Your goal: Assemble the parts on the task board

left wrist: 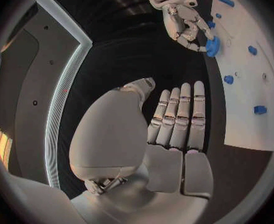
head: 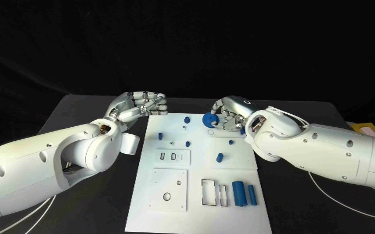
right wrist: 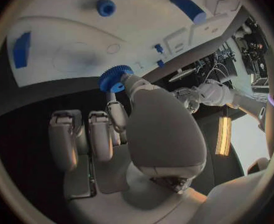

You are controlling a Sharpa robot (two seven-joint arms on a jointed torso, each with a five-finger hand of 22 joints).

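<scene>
The white task board [head: 199, 190] lies in the middle of the black table. My right hand [head: 228, 116] hovers over its far edge and pinches a blue gear [head: 209, 119] between thumb and a finger; the gear [right wrist: 115, 78] is toothed and round, and it [left wrist: 213, 46] is held in the air just inside the board's edge. My left hand [head: 141, 105] is at the board's far left corner, holding nothing, with its fingers [left wrist: 177, 114] side by side. Small blue pegs [head: 159, 135] [head: 220, 157] stand on the board. Two blue cylinders [head: 244, 193] lie near its front right.
The board has rectangular cut-outs [head: 173, 157] and a slotted frame [head: 212, 193]. A yellow object [head: 363, 129] sits at the table's right edge. White cables [head: 39, 207] run along the table beside both arms.
</scene>
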